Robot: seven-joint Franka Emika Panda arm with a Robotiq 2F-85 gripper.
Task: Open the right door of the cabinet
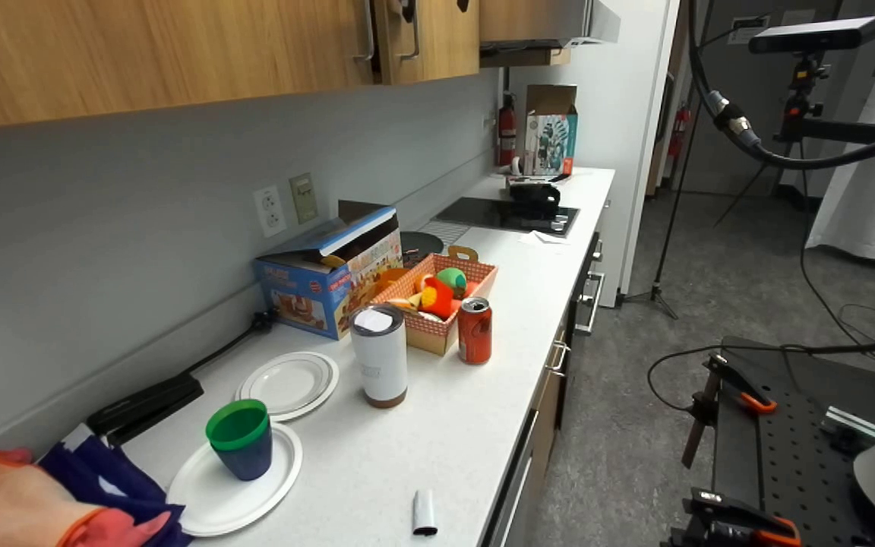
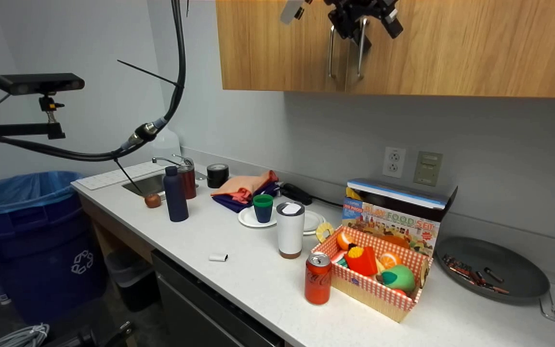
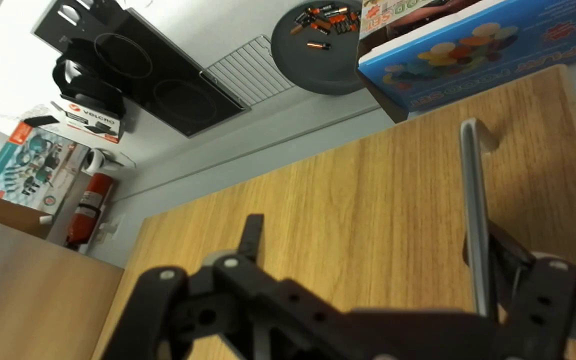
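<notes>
The wooden cabinet's right door (image 1: 449, 49) has a vertical metal handle (image 1: 415, 34). The door (image 2: 475, 48) and handle (image 2: 362, 53) also show in an exterior view. A narrow dark gap lies along its handle-side edge, so it looks slightly ajar. The left door (image 2: 268, 48) is beside it. My gripper (image 3: 368, 240) is spread wide at the door in the wrist view. One finger is partly hidden behind the handle (image 3: 475, 200), between it and the door (image 3: 348, 200); contact cannot be told. The other finger stands apart, over the door face. The gripper (image 2: 371, 29) is cut by the top edge in an exterior view.
Below the cabinet, the counter holds a play food box (image 2: 393, 217), a food basket (image 2: 369, 284), a red can (image 2: 318, 284), a white tumbler (image 2: 290, 231) and a dark plate (image 2: 494, 265). A range hood (image 1: 529, 26) adjoins the right door's far side.
</notes>
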